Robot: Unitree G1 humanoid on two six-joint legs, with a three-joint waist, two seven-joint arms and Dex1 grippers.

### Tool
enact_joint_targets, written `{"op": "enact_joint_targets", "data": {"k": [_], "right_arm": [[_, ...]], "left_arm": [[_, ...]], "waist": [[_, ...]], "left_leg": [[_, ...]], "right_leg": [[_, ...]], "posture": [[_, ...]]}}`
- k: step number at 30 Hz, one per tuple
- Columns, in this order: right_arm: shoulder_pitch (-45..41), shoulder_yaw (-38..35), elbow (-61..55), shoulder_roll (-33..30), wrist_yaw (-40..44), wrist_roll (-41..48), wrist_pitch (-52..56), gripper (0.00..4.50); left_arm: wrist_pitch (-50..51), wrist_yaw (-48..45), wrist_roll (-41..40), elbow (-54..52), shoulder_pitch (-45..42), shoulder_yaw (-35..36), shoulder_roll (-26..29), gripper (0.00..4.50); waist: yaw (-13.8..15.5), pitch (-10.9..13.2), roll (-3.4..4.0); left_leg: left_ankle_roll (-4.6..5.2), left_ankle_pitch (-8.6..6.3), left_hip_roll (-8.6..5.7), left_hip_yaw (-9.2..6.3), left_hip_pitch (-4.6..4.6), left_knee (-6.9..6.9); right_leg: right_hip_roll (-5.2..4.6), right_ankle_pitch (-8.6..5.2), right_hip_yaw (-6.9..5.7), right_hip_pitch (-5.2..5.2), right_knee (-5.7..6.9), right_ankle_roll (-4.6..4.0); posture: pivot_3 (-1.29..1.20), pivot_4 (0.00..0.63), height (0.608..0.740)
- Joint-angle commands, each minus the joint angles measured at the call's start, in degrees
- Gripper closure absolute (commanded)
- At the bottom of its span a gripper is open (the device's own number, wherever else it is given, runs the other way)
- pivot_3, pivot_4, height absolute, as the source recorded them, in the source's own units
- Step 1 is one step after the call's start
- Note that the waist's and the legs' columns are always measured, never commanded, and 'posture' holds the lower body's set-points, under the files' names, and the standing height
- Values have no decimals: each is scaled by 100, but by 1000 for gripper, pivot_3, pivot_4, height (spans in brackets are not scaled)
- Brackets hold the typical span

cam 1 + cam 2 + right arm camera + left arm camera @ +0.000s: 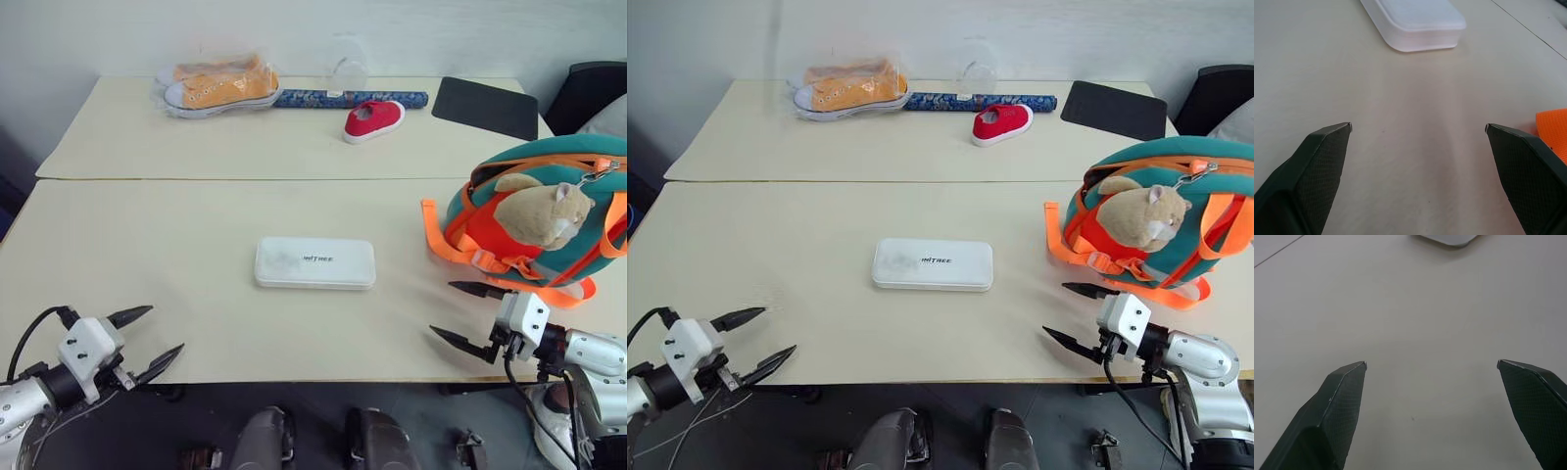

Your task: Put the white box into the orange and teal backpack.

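Nearest, at the front edge of the table (147, 255), the left gripper (145, 339) is held with its two black fingers spread wide and nothing between them. The right gripper (468, 315) is held the same way at the other front corner, fingers apart and empty, just in front of the orange and teal backpack (549, 211).

Further in, the white box (314, 262) lies flat near the middle of the table, its long side across the view, well apart from both grippers and apart from the backpack. In the right wrist view one short end of the box (1418, 22) is seen ahead of the open fingers.

The backpack stands on the right side of the table, with a tan plush animal (542, 213) on its front and orange straps trailing onto the surface. Whether its zip is open cannot be judged with confidence; a dark gap seems to be seen beneath the teal top.

The reach for the box is judged to be the step in hand. It would be done well if the box were taken across its narrow width, near the middle, so that it stays level when lifted, and if the straps were kept clear of the right gripper.

At the far edge an orange sneaker (220, 86), a red shoe (373, 119), a patterned roll (353, 98) and a black pad (485, 106) are laid out.
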Motion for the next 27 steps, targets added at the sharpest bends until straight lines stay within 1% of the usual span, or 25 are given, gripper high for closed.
{"op": "enact_joint_targets", "data": {"k": [1, 5, 6, 7, 9, 10, 12, 14, 16, 17, 18, 19, 20, 21, 23, 24, 27], "right_arm": [[58, 13, -115, -45, 35, 98, 45, 16], [13, 132, -386, -68, -11, 68, 320, 16], [-75, 263, -581, -139, 1, 2, 513, 16], [-223, 400, -799, -176, -113, -31, 926, 16], [-504, 592, -1036, -165, -410, -182, 1478, 0], [-625, 684, -1083, -167, -490, -248, 1704, 189], [-930, 908, -1022, -109, -701, -587, 1809, 595], [-1197, 1094, -899, -18, -921, -846, 1914, 1246], [-1425, 1234, -701, 68, -1140, -1101, 1912, 1869], [-1570, 1302, -537, 123, -1334, -1308, 1859, 2235], [-1687, 1371, -400, 162, -1474, -1475, 1799, 2539], [-1778, 1450, -291, 175, -1535, -1599, 1726, 2944], [-1883, 1549, -156, 193, -1610, -1766, 1581, 3285], [-1972, 1620, -34, 231, -1697, -1888, 1457, 3509], [-2135, 1716, 159, 385, -1768, -1928, 1361, 4242], [-2203, 1763, 209, 460, -1766, -1932, 1353, 4438], [-2343, 1939, 168, 714, -1749, -1943, 1399, 4438]], "left_arm": [[150, -24, -176, -146, 3, 132, 97, 0], [651, -109, -553, -290, -135, 106, 193, 0], [889, -106, -628, -345, -219, 44, 271, 0], [1146, 43, -583, -392, -402, -62, 344, 0], [1566, 395, -535, -427, -834, -259, 389, 391], [1882, 633, -484, -448, -1196, -430, 423, 615], [2342, 1077, -339, -368, -2021, -856, 328, 1191], [2619, 1392, -195, -196, -2710, -1268, 170, 1770], [2801, 1623, -5, 36, -3216, -1617, 13, 2322], [2811, 1710, 139, 201, -3476, -1835, -87, 2679], [2830, 1780, 256, 348, -3683, -2019, -170, 2938], [2838, 1805, 334, 455, -3821, -2153, -227, 3312], [2855, 1822, 408, 563, -3946, -2279, -282, 3595], [2875, 1826, 456, 635, -4033, -2372, -327, 3839], [2987, 1816, 549, 734, -4173, -2575, -383, 4480], [2994, 1794, 578, 753, -4215, -2640, -411, 4491], [2922, 1696, 558, 675, -4261, -2756, -504, 4491]], "waist": [[0, 0, 0], [-4, 0, 0], [-5, 0, 0], [-5, 0, 0], [-4, 2, 3], [-1, 2, 3], [46, 1, 1], [86, 1, 1], [94, 0, 0], [90, 0, 0], [82, 0, 0], [64, 0, 0], [47, 0, 0], [15, 0, 0], [-13, 1, -3], [-16, 1, -3], [-22, 1, -3]], "left_leg": [[0, 0, 0, 0, 0, 0], [0, 2, 0, 0, 0, 0], [-1, 3, 0, 0, 0, 2], [-1, 4, 1, 0, 0, 4], [-3, 10, 0, 0, 2, 6], [-2, 18, -4, 0, 4, 7], [-5, 23, -6, -6, 5, 7], [-15, 29, -8, -9, 4, 3], [-15, 29, -13, -8, 1, 0], [-15, 29, -17, -8, 0, 0], [-12, 29, -22, -5, -2, -1], [-2, 33, -25, -3, -2, 0], [26, 49, -27, 0, -7, 1], [29, 50, -28, 1, -7, 1], [32, 52, -27, 2, -7, 3], [33, 53, -25, 2, -7, 3], [26, 60, -13, 1, -6, 8]], "right_leg": [[0, 0, 0, 0, 0, 0], [1, 0, -2, 0, 2, 0], [1, 0, -2, 0, 5, 0], [1, 0, -2, 0, 7, 0], [-2, 0, 1, -1, 17, 0], [-8, 0, 1, -3, 30, 0], [-10, 1, 0, -7, 42, -1], [-10, 1, -3, -10, 43, -1], [-10, 1, -5, -13, 46, -1], [-9, 1, -8, -12, 48, -1], [-9, 1, -11, -12, 56, -1], [-6, 1, -15, -9, 65, -1], [-4, 1, -20, -10, 65, -1], [-4, 1, -21, -9, 64, -1], [-1, 1, -35, -6, 62, -1], [1, 1, -39, -5, 61, -1], [9, 1, -37, -2, 61, -1]], "posture": [[0, 150, 740], [0, 150, 740], [0, 150, 740], [0, 150, 740], [0, 150, 740], [0, 150, 740], [0, 150, 740], [0, 150, 740], [0, 150, 740], [0, 150, 740], [0, 150, 740], [0, 150, 740], [0, 150, 740], [0, 150, 740], [0, 150, 740], [0, 150, 740], [0, 150, 740]]}}
